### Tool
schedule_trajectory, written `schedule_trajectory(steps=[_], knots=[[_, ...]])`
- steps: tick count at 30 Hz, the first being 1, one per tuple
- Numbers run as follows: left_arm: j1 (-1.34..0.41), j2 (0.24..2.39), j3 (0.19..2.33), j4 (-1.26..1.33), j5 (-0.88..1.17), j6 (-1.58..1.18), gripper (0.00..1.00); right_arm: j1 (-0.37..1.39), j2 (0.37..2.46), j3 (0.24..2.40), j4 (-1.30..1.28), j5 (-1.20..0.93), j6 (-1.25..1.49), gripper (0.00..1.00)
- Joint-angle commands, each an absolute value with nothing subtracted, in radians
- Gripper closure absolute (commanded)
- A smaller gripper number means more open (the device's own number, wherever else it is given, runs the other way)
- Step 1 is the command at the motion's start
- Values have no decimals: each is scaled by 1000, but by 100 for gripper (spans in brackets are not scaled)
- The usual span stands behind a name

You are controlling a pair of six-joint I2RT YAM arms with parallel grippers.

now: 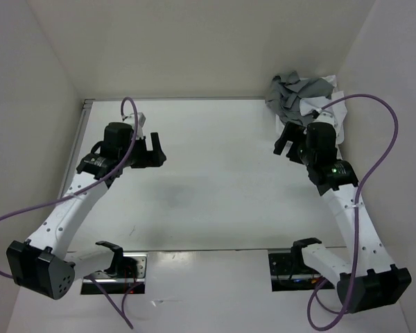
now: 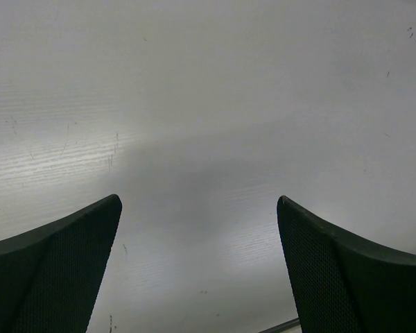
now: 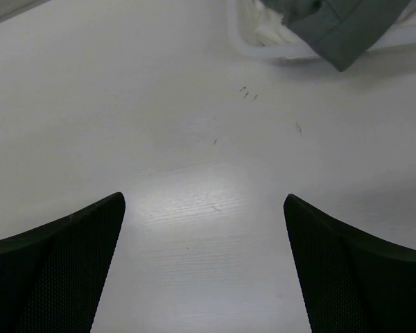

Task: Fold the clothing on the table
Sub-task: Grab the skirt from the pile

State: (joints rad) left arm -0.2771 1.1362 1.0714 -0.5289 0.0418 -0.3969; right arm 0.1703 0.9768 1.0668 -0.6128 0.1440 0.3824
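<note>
The white table (image 1: pixel 215 194) lies bare between my two arms. My left gripper (image 1: pixel 159 150) hovers over its left half, open, with only tabletop (image 2: pixel 208 104) between the fingers (image 2: pixel 62 263). My right gripper (image 1: pixel 281 139) is at the far right, also open and empty (image 3: pixel 203 198), pointing at bare tabletop beside a white bin (image 3: pixel 263 52). A crumpled white bit (image 3: pixel 269 28) shows inside that bin beside grey fabric; I cannot tell whether it is the clothing.
Grey garments (image 1: pixel 291 94) are piled in the far right corner, hanging over the bin's rim (image 3: pixel 340 31). White walls close in the table on the left, back and right. A thin metal strip (image 1: pixel 194 98) runs along the far edge.
</note>
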Motion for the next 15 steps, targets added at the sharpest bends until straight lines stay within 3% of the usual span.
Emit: schedule_trajectory(steps=[1,4,11,15], knots=[[-284,1118,1092,-505,47,-417,1,100,1035,1085,-554,173,367,0],[-313,1106,1092,-505,28,-458,1,25,1112,1129,-520,173,367,1],[-359,1075,1002,-474,-142,-571,1,-97,1317,1245,-419,270,434,35],[-402,1100,1002,-525,-224,-581,1,-158,1452,1301,-390,288,434,37]])
